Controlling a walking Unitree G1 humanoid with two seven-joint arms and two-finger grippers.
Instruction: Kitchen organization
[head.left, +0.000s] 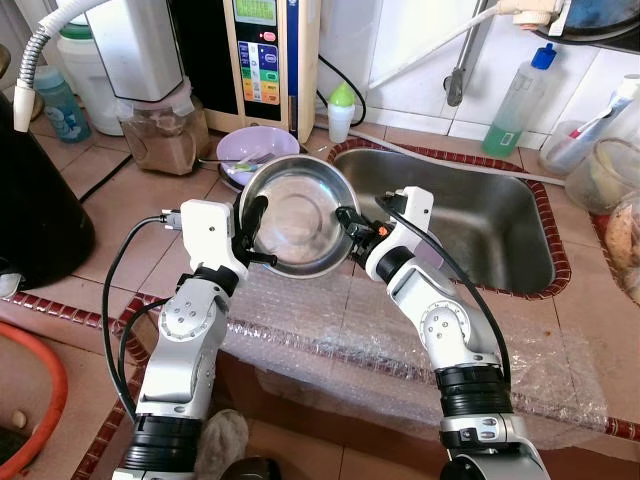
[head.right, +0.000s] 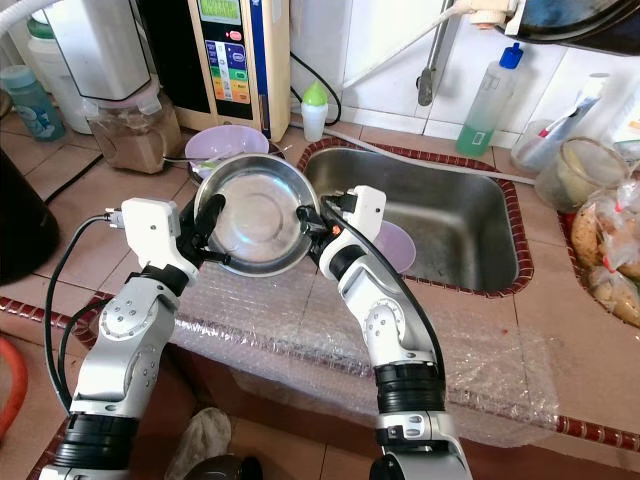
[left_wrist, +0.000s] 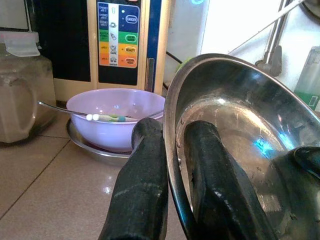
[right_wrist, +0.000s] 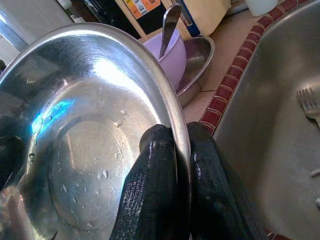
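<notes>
A stainless steel bowl (head.left: 296, 217) is held tilted just beside the sink (head.left: 520, 215), its rim pinched on opposite sides by the left gripper (head.left: 254, 230) and right gripper (head.left: 350, 226). It is judged light, rigid and slippery with water droplets, so the thin rim is best gripped firmly.

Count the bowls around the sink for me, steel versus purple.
Steel: 2 (held bowl, gripped by left gripper and right gripper; steel dish under the counter bowl)
Purple: 2 (counter bowl; sink bowl)
Total: 4

bright daylight | glare on steel bowl (right_wrist: 95, 125) | wrist foregrounds perhaps soft
</notes>
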